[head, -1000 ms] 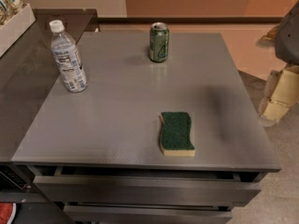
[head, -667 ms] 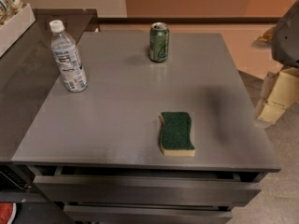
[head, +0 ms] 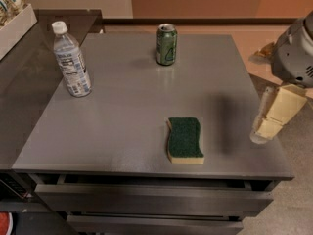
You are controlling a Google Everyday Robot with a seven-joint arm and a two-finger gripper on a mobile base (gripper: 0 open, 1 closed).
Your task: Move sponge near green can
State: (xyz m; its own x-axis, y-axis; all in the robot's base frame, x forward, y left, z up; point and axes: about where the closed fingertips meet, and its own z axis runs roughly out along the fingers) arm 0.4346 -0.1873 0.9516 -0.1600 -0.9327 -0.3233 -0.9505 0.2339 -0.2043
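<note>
The sponge (head: 185, 140), dark green on top with a pale yellow base, lies flat near the front edge of the grey table (head: 127, 106), right of centre. The green can (head: 166, 44) stands upright at the back of the table, well away from the sponge. My gripper (head: 270, 117), cream-coloured, hangs at the table's right edge, to the right of the sponge and apart from it, holding nothing. The grey arm housing (head: 296, 55) is above it at the frame's right edge.
A clear plastic water bottle (head: 71, 60) stands upright at the table's left side. A darker counter (head: 29, 62) adjoins on the left, with a white box (head: 14, 26) of items at the far left. Drawers (head: 146, 199) run below the table's front edge.
My gripper has moved left and slightly down, closer to the table's right edge. The sponge, can and bottle have not moved.
</note>
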